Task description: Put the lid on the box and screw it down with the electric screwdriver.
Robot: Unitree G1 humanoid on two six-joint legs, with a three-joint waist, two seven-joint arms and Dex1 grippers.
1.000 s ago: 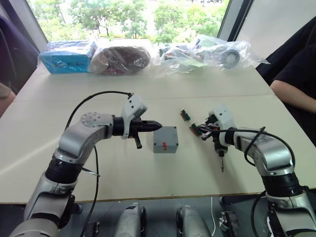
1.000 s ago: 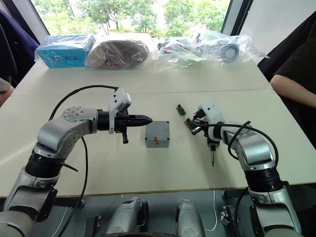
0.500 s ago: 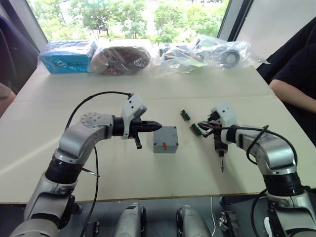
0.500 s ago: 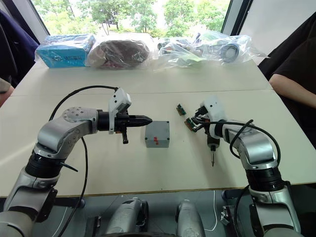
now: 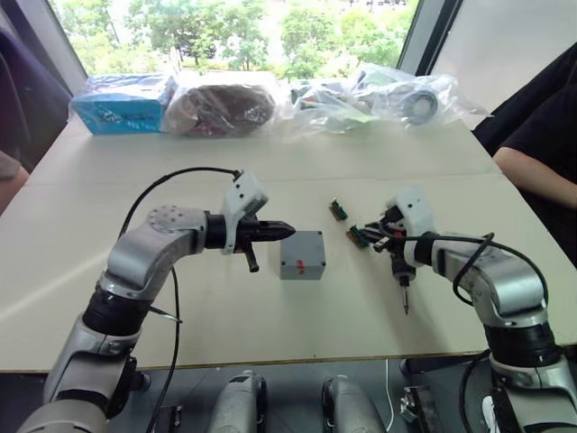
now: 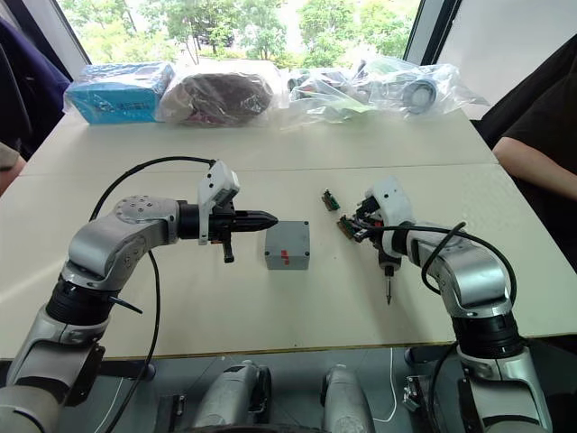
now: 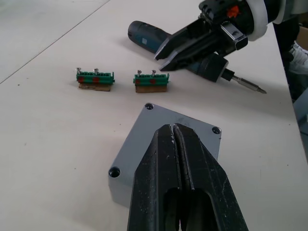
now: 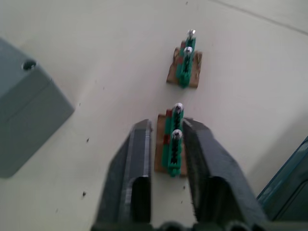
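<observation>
surface [image 5: 270, 316]: pale, with a row of bagged items and a blue packet along its far edge.
blue packet [image 5: 122, 102]: at the far left corner of the surface.
bagged items [image 5: 361, 97]: clear plastic bags running from the far middle to the far right.
person's sleeve [image 5: 541, 117]: dark, at the right edge of the surface.
box [image 5: 302, 255]: grey, closed by the lid, in the middle of the surface, slightly toward the near edge; it has not moved over the last second.
lid [image 7: 168, 139]: seated on the box, with three of its corner screws showing in the left wrist view.
left gripper [image 5: 287, 229]: fingers pressed together, holding nothing, tip hovering just over the box's left edge; unchanged from a second ago.
right gripper [image 6: 358, 223]: fingers apart, straddling a green terminal piece without clamping it; it has edged slightly toward the right edge of the surface since a second ago.
electric screwdriver [image 5: 401, 275]: lying on the surface to the right of the box, directly under the right wrist, bit pointing to the near edge; same spot as before, not held.
nearer green terminal piece [image 8: 172, 144]: between the right gripper's fingers, right of the box.
farther green terminal piece [image 5: 338, 210]: just beyond the first, toward the far edge, lying free.
</observation>
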